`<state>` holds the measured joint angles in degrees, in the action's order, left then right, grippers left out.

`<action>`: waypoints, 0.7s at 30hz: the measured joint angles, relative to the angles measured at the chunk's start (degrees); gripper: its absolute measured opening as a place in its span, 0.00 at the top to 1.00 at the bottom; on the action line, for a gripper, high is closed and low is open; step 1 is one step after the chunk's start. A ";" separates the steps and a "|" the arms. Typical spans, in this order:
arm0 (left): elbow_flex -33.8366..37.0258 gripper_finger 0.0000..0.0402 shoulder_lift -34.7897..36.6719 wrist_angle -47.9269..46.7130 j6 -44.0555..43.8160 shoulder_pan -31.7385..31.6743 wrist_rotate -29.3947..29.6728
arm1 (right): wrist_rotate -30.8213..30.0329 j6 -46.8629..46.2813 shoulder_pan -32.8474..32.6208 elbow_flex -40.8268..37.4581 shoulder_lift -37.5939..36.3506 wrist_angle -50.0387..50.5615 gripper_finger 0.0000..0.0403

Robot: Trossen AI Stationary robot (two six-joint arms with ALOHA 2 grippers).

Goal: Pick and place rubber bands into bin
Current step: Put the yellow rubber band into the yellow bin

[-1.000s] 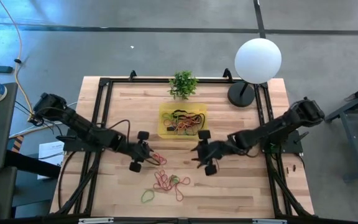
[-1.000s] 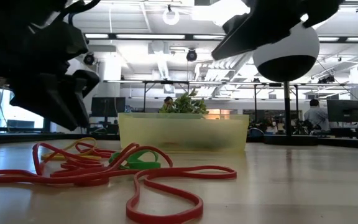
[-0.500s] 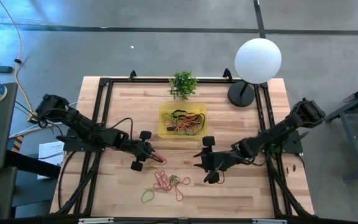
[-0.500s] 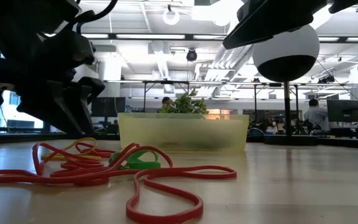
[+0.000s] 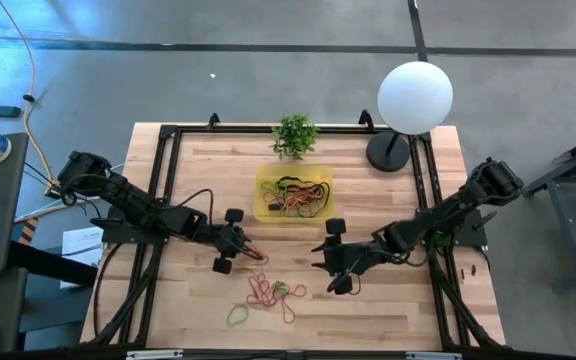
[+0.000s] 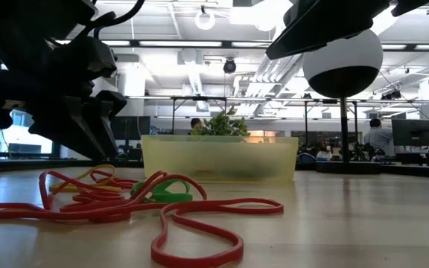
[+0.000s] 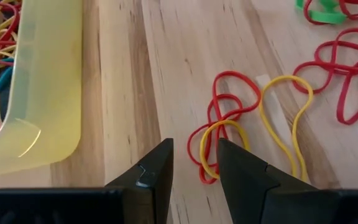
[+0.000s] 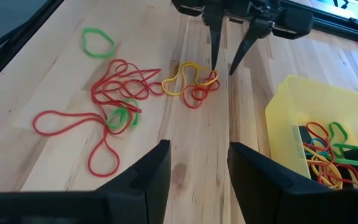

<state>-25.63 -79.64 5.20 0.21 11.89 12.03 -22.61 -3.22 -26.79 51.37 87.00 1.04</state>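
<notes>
The yellow bin (image 5: 293, 193) sits mid-table holding several rubber bands. More loose bands (image 5: 268, 292) lie on the wood nearer the front edge, with a green loop (image 5: 236, 315) apart from them. A small red and yellow tangle (image 7: 229, 134) lies closest to the bin. My left gripper (image 7: 194, 158) is open with a narrow gap. Its fingertips point down at the end of that tangle, as the right wrist view shows (image 8: 229, 62). My right gripper (image 8: 197, 177) is open and hovers right of the bands (image 5: 320, 258), touching nothing.
A potted plant (image 5: 295, 135) stands behind the bin, and a lamp with a white globe (image 5: 415, 97) is at the far right corner. Black frame rails (image 5: 168, 180) run along the table's sides. Bare wood lies right of the bands.
My right gripper has drawn back from beside the bin toward the table's near edge and then held still. My left gripper has crept a little to the right, toward the red and yellow tangle. The bands have stayed where they were.
</notes>
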 joint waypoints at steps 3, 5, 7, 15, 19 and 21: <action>0.04 0.72 -0.87 0.73 0.00 0.01 0.00 | 0.00 0.04 0.00 0.00 0.00 0.02 0.63; -0.02 0.72 -1.91 1.86 0.00 0.01 0.00 | 0.00 0.05 0.00 0.00 0.00 0.00 0.64; 0.06 0.72 -3.10 1.89 0.00 0.01 -0.02 | 0.02 0.07 0.00 0.00 0.00 0.00 0.64; 0.00 0.73 -3.14 2.35 -0.02 0.11 -0.58 | 0.02 0.22 0.00 -0.02 0.02 0.02 0.64; 0.00 0.73 -3.14 2.33 -0.02 0.12 -1.41 | 0.02 0.22 0.00 -0.02 0.02 0.02 0.65; 0.00 0.74 -3.14 2.32 -0.02 0.12 -1.87 | 0.01 0.22 0.00 0.00 0.02 0.02 0.65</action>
<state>-25.63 -82.78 7.52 0.19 12.01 10.16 -22.60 -3.01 -26.79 51.37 87.02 1.06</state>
